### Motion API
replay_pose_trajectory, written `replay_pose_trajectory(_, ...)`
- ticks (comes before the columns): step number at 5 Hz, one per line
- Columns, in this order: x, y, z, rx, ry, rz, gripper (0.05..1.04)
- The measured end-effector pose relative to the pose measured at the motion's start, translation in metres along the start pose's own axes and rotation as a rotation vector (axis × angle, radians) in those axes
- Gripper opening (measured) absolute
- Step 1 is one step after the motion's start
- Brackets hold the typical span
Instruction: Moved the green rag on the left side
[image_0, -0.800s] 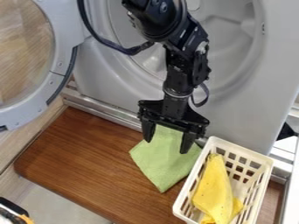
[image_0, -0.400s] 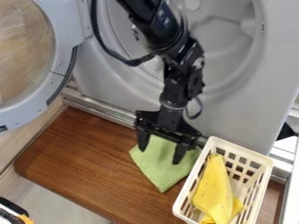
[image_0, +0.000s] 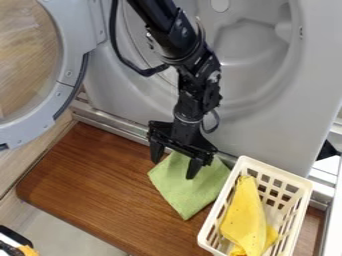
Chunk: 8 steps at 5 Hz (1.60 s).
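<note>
The tool (image_0: 174, 169) hangs with its fingers parted, holding nothing. Below it, the green rag (image_0: 190, 192) lies spread on the wooden bench (image_0: 100, 185). In view, right of the tool, a white basket (image_0: 304, 187) holds a yellow cloth (image_0: 246, 220); behind the tool stands a grey machine (image_0: 267, 135).

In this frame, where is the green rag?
In the camera view, the green rag lies on the brown wooden board, just left of the white basket, partly beneath the robot's open jaws.
</note>
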<state>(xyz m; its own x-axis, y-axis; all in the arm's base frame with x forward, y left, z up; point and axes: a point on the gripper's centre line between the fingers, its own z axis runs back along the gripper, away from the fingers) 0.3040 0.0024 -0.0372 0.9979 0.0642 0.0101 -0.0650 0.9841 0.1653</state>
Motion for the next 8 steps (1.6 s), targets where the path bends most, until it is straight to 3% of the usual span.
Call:
replay_pose_trajectory(1, -0.004, -0.007, -0.011, -0.071, -0.061, -0.029, 1.001)
replay_pose_trajectory(3, -0.025, -0.020, -0.030, -0.133, -0.097, -0.028, 1.001)
replay_pose_trajectory(4, -0.024, -0.019, -0.039, -0.101, -0.094, -0.055, 1.001)
replay_pose_trajectory(5, -0.021, -0.016, -0.043, -0.086, -0.059, -0.064, 1.002)
replay_pose_trajectory(8, -0.037, 0.020, -0.052, -0.111, -0.038, 0.008, 1.001)
